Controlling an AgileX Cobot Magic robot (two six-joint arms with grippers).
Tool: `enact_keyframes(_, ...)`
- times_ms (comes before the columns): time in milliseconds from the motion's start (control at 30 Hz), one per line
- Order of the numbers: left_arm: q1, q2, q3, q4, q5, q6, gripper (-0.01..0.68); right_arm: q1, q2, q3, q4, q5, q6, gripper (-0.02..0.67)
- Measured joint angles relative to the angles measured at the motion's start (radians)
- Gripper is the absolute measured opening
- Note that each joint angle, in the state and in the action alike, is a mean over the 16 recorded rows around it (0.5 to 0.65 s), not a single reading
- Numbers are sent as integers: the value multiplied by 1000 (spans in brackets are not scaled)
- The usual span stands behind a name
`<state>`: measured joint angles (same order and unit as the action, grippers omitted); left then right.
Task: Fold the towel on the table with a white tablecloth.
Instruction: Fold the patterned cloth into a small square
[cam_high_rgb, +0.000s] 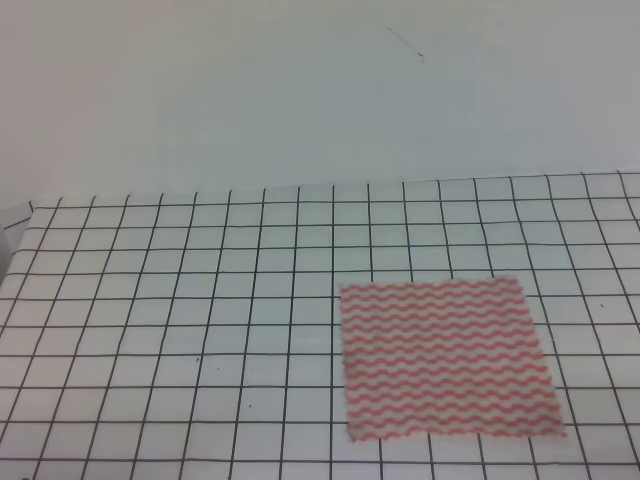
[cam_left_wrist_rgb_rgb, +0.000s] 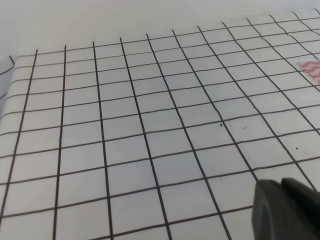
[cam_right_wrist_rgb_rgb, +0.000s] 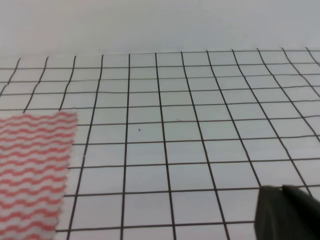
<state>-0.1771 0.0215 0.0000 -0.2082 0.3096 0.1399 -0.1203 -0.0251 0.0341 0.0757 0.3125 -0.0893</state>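
A: Exterior high view showed the towel (cam_high_rgb: 445, 360) lying flat on the tablecloth (cam_high_rgb: 200, 300), no claw near it.

B: Each wrist view caught only a dark bit of left claw (cam_left_wrist_rgb_rgb: 285, 210) and right claw (cam_right_wrist_rgb_rgb: 287, 212); I couldn't tell their state. The towel lay far up-right of the left claw, left of the right.

A: It looked thin, light and limp; I'd pinch corners. Nothing was in the way.

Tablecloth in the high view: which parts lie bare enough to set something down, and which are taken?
The tablecloth is bare across its whole left half, from the left edge to the towel, and along the far strip between the towel and the wall. A narrow bare strip runs right of the towel. Only the right front, where the towel lies flat, is taken.
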Motion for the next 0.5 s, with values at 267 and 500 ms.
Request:
enact_keyframes(267,0,0,0,-32,-16,0,-2,0,0,0,50,0,3,-3)
enact_keyframes(500,0,0,0,-123,-39,1,-2,0,0,0,278,-30,6,-3)
